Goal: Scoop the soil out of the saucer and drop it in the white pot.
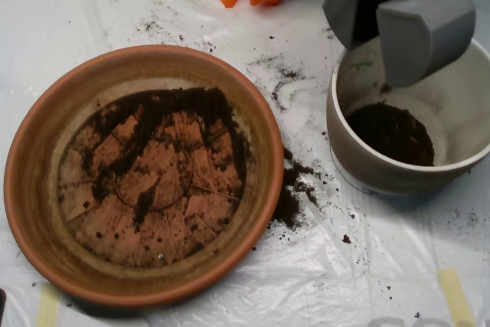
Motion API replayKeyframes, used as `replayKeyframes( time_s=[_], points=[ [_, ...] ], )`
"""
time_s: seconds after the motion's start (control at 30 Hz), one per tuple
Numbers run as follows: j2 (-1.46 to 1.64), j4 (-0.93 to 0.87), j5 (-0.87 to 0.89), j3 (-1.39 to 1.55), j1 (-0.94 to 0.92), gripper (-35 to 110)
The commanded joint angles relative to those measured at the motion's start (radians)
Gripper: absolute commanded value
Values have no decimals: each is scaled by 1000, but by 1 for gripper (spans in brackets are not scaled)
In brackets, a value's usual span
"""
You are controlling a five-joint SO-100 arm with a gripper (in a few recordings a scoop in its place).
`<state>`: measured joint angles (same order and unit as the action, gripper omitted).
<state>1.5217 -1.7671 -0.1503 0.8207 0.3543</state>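
Scoop [380,24], halves seemingly parted, above white pot [360,155] with soil [392,132] directly below.

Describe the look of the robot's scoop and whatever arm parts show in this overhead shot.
The scoop is a grey clamshell made of two smooth, matte plastic shells with boxy, angular faces and rounded edges, the right shell lighter, the left one darker in shade. Between the jaws sits a dark, nearly black core. No cables or markings are visible on it.

Saucer left, pot right

We see the saucer [31,189] left of the white pot [360,162], soil [392,132] in both, scoop [383,24] above the pot.
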Motion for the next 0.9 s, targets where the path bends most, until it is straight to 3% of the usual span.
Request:
replayKeyframes(
  time_s=[0.0, 0.2, 0.5, 0.87],
  points=[
    [112, 46, -17, 69, 3, 36],
    [213, 120, 91, 183, -117, 36],
    [218, 150, 187, 302, -449, 37],
    [373, 489, 115, 953, -770, 44]
  ],
)
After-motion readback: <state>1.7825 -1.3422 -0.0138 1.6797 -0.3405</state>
